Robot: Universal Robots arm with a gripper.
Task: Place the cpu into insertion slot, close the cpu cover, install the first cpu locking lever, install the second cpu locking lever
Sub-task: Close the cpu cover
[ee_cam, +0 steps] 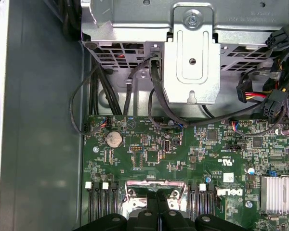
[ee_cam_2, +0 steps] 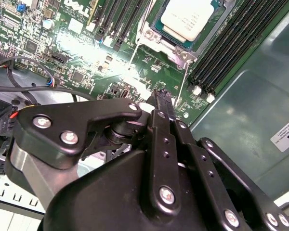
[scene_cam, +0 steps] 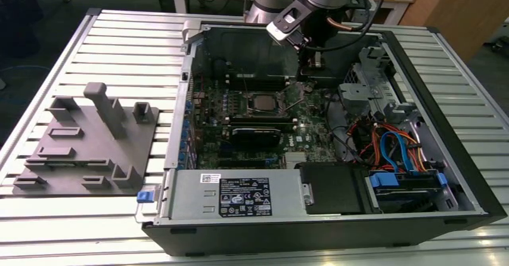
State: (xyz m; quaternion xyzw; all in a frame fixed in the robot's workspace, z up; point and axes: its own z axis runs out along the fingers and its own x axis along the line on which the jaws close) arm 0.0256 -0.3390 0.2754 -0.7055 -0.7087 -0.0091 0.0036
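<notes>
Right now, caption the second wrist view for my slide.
Gripper hangs over the green circuit board, apart from the seated cpu.

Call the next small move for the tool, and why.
Probably ease the tool sideways onto the free end of the nearer lever. In the second wrist view the cpu lies under the closed cpu cover, yet that lever and the other lever both stick out from it, apparently unlatched, and the tool's shut tip hangs just beside the nearer one.
</notes>
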